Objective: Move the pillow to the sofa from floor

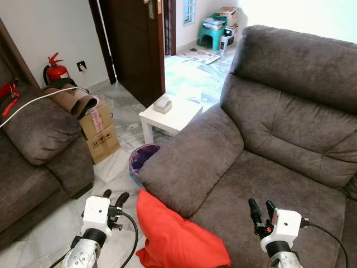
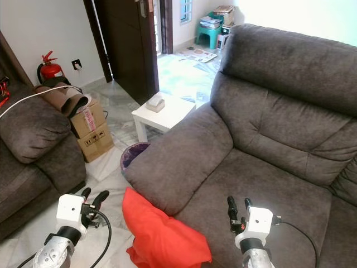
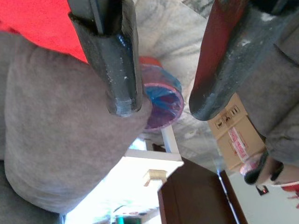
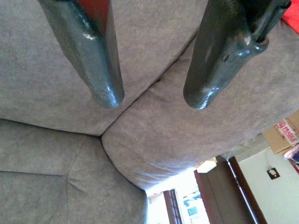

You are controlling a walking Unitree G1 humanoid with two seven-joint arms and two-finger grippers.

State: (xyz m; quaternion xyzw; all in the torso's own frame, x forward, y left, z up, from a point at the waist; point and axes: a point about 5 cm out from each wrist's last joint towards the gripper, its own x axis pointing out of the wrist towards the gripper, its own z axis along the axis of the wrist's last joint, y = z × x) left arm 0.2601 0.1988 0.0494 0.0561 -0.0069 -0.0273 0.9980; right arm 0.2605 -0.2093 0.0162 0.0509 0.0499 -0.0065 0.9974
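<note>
A red pillow [image 1: 175,234] leans against the front corner of the grey sofa [image 1: 279,139], its lower edge near the floor. My left gripper [image 1: 114,197] hovers open just left of the pillow, above the tiles. My right gripper [image 1: 261,209] stands open over the sofa seat, to the right of the pillow, with nothing between its fingers. In the left wrist view the pillow [image 3: 42,25] sits behind one finger, beside the sofa arm [image 3: 60,149]. The right wrist view looks along the open fingers [image 4: 100,70] at the sofa cushions.
A purple bin [image 1: 142,159] stands on the floor by the sofa arm. Behind it is a small white table [image 1: 170,114] with a tissue box. Cardboard boxes [image 1: 99,134] and a second grey sofa [image 1: 33,151] lie to the left; a dark door [image 1: 134,44] stands behind.
</note>
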